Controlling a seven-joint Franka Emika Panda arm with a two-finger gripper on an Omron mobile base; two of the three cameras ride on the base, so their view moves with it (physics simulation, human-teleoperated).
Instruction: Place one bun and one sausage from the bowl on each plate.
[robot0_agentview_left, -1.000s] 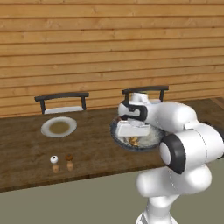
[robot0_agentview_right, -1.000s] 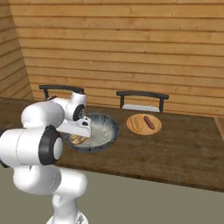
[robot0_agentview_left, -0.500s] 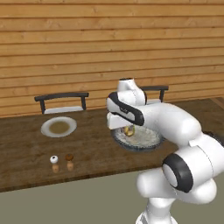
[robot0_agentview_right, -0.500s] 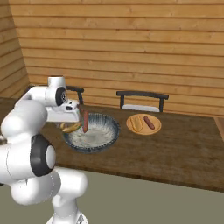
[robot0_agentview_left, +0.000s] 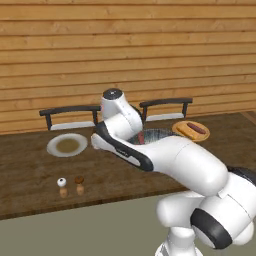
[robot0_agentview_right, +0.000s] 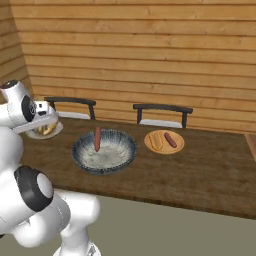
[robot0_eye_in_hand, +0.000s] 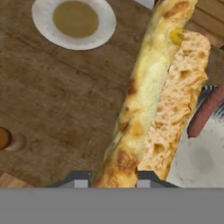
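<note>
Bun (robot0_eye_in_hand: 148, 100) pinched betw. fingers (robot0_eye_in_hand: 81, 180), lifted out of bowl (robot0_agentview_right: 104, 150), now left of bowl, heading to empty plate (robot0_eye_in_hand: 75, 22). Sausage (robot0_agentview_right: 97, 138) left in bowl. Plate right of bowl (robot0_agentview_right: 164, 141) already filled.

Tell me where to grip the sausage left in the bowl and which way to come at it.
Grip the sausage at its middle, coming down from above with the fingers across its narrow width. It is a slim rod resting against the far inner wall of the bowl, nothing beside it, so the open top is the free approach. First the gripper must set down the bun it holds.
</note>
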